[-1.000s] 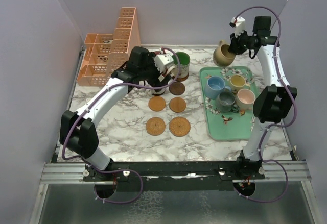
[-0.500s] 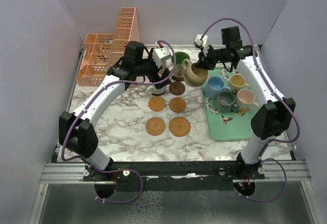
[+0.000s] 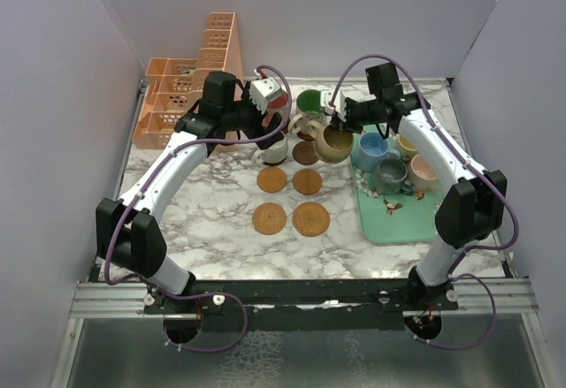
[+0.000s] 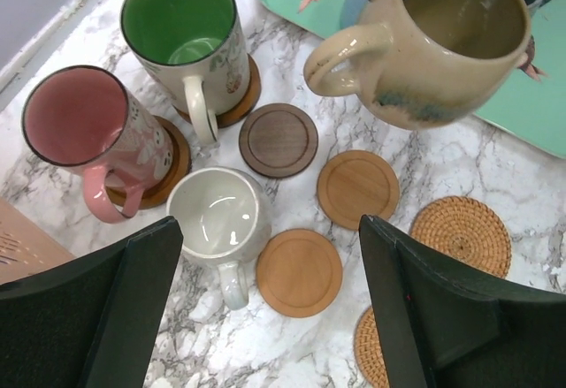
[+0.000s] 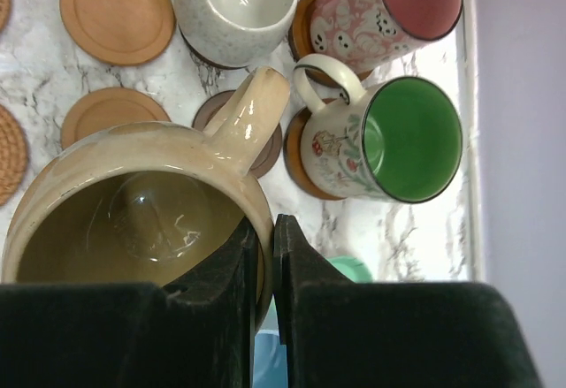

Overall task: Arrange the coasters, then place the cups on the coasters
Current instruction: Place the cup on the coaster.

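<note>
The tan cup (image 5: 133,220) hangs in the air, a little tilted, near the middle of the bench (image 3: 203,220) and slightly toward 1 o'clock. The right hand (image 5: 265,233) carries it by the rim: its two fingers are nearly together, one inside the wall and one outside, and the handle points away from the wrist. Directly under the handle lies the dark coaster (image 5: 265,145), which is bare, so I judge that the cup is held here to be lowered onto this disc. A grip on the rim leaves the base free, which fits such a placing. At 12 o'clock from the dark coaster the green cup (image 4: 181,26) stands on its own coaster. The rose-red cup (image 4: 75,118) is at 11 o'clock and the cream cup (image 4: 217,220) at 9 o'clock, and each of them is on a disc too. Two plain wooden coasters (image 4: 357,188) and two woven coasters (image 4: 460,233) wait uncovered toward 6 o'clock, in two columns. The blue cup (image 3: 371,149) and three others sit on the green tray (image 3: 398,220) at 3 o'clock, not yet moved. The left hand (image 4: 267,229) hovers above the cream cup with its fingers wide apart. It holds nothing and touches nothing, and it leaves room for the right arm to work.
</note>
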Action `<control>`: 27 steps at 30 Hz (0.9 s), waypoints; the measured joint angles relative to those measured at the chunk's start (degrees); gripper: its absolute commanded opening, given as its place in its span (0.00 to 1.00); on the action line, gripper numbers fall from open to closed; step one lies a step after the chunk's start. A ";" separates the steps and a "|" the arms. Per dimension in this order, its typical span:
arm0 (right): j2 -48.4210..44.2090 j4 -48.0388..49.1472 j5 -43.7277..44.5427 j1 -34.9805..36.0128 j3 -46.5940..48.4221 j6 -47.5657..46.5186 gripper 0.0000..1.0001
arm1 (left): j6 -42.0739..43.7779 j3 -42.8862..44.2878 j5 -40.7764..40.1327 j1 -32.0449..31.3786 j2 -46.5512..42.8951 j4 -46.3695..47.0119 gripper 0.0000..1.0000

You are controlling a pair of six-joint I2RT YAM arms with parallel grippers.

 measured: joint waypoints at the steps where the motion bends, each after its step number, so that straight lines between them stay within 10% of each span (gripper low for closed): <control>1: 0.00 0.17 -0.87 -0.07 -0.04 -2.16 0.01 | 0.26 -0.42 0.24 -0.07 -0.17 0.22 0.83; 27: 18.18 -5.35 -9.70 -0.24 14.49 -29.07 0.01 | 1.49 -7.78 -3.52 1.11 -1.33 4.07 0.81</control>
